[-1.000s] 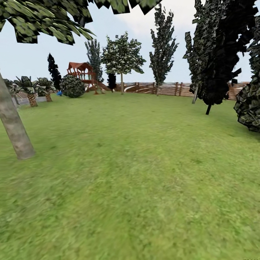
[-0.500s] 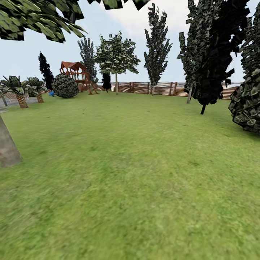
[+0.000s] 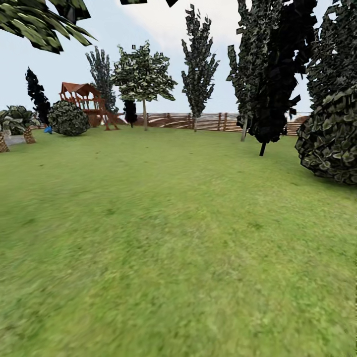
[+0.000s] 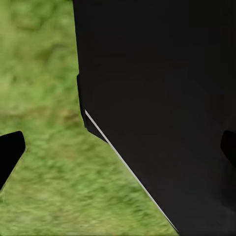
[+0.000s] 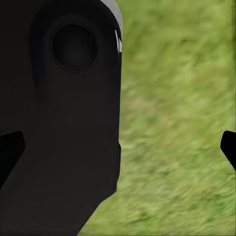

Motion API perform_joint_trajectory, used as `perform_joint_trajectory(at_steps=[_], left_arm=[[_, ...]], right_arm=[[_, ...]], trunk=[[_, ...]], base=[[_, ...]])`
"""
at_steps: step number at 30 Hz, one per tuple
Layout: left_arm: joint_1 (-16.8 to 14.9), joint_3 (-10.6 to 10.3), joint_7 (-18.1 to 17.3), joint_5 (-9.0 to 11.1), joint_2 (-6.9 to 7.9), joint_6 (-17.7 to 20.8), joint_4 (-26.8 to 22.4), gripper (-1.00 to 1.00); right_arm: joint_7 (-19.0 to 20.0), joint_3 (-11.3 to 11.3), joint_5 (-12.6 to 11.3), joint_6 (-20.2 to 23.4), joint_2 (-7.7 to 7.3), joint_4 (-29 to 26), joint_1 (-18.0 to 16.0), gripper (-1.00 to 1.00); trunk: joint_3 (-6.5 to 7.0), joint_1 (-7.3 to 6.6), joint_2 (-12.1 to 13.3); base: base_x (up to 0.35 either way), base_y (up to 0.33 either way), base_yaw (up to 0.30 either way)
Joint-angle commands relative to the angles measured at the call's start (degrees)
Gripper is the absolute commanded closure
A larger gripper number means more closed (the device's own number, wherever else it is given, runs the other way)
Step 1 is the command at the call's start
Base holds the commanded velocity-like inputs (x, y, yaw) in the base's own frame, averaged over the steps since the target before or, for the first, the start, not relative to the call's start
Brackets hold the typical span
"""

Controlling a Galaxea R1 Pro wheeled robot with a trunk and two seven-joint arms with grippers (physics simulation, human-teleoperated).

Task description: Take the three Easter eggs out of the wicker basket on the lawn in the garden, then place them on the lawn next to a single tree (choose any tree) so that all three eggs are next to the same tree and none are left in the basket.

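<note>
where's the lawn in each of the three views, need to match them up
Head view: the lawn fills the lower part, running back to the fence.
Left wrist view: the lawn lies beside a black robot part.
Right wrist view: the lawn lies beside a black robot part.
Shared landmark: the mottled green grass itself.

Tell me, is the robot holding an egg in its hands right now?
No. The left gripper and the right gripper are both open, with no egg between their fingertips, just lawn and black robot body behind.
</note>
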Motion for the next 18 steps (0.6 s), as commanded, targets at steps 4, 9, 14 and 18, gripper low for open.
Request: perform_joint_trajectory(at_steps=[4, 9, 14, 18], left_arm=[[0.0, 0.0, 0.0, 0.0, 0.01, 0.0, 0.0, -1.0], [0.0, 0.0, 0.0, 0.0, 0.01, 0.0, 0.0, -1.0], [0.0, 0.0, 0.0, 0.0, 0.01, 0.0, 0.0, -1.0], [0.0, 0.0, 0.0, 0.0, 0.01, 0.0, 0.0, -1.0]], right_arm=[[-0.2, 0.1, 0.2, 0.0, 0.02, 0.1, -0.1, -1.0], [-0.2, 0.0, 0.2, 0.0, 0.02, 0.1, -0.1, -1.0], [-0.2, 0.0, 0.2, 0.0, 0.02, 0.1, -0.1, -1.0], [-0.2, 0.0, 0.3, 0.0, 0.02, 0.1, -0.1, -1.0]], trunk=[[-0.04, 0.03, 0.0], [-0.04, 0.03, 0.0], [-0.04, 0.03, 0.0], [-0.04, 0.03, 0.0]], base=[[0.336, 0.0, -0.076], [0.335, 0.0, -0.008], [0.335, 0.0, -0.001], [0.335, 0.0, 0.0]])
